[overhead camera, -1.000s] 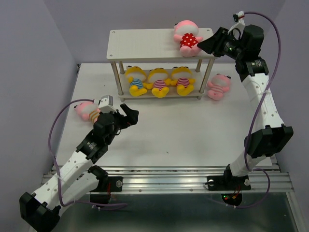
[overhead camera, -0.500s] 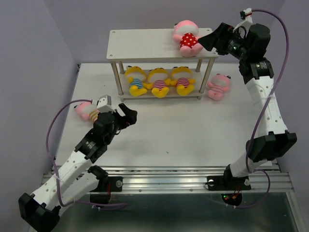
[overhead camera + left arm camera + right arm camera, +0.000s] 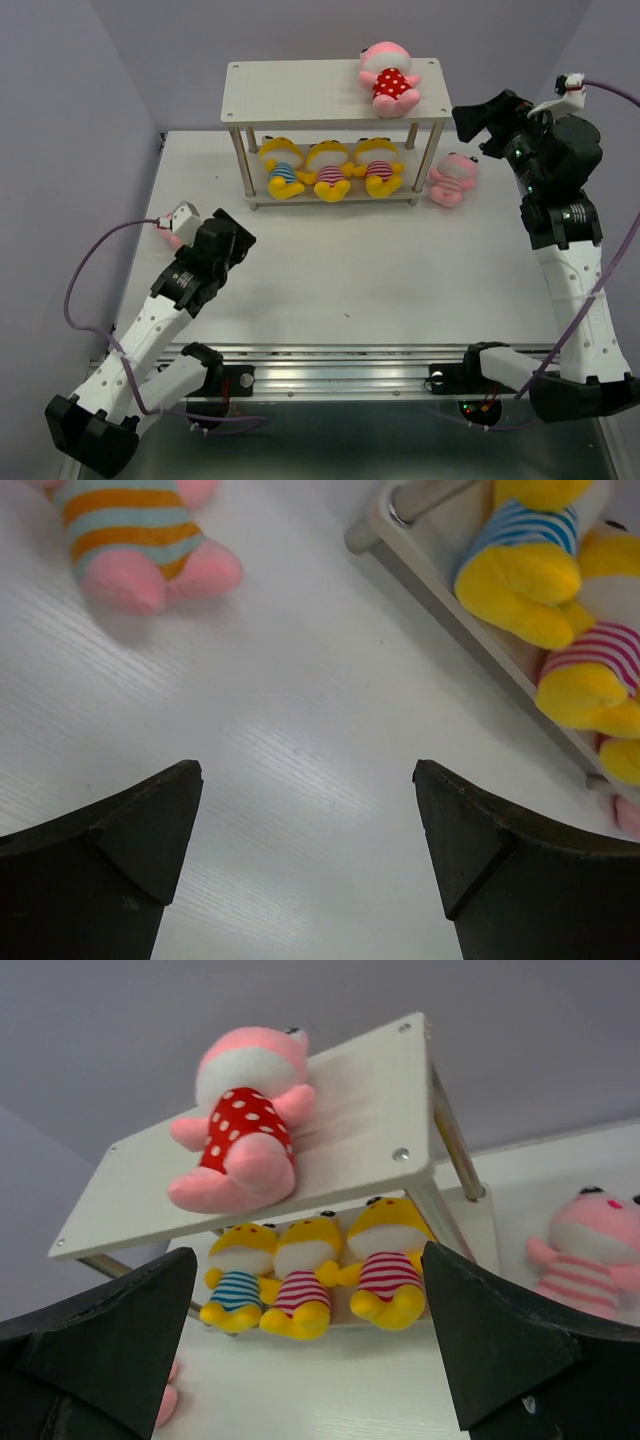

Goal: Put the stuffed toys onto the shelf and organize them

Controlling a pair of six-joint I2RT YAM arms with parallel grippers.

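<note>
The right gripper (image 3: 308, 1252) has just let go of the red polka-dot toy (image 3: 390, 80) and drawn back from the shelf (image 3: 300, 92). A second ago it was right at the top board's right end. Now it hangs off toward 2 o'clock in the top view, its fingers spread wide with nothing between them. The toy lies on its back at the right end of the top board, apart from the gripper and apparently settled.

The three yellow toys (image 3: 329, 172) sit in a row on the lower board, so by my count four of six are shelved. Two remain on the table (image 3: 380, 270). One pink striped toy (image 3: 452, 178) lies just beside the shelf's right legs at about 2 o'clock, close under the right arm. The other pink striped toy (image 3: 135, 535) lies at about 9 o'clock.

The left gripper (image 3: 306, 770) has swung round toward that second toy. In its wrist view the toy sits ahead at about 11 o'clock (only the striped body and legs show), and the fingers are wide apart and empty, above bare table.

The top board is bare to the left of the polka-dot toy, and that looks like the natural place for both pink ones.
</note>
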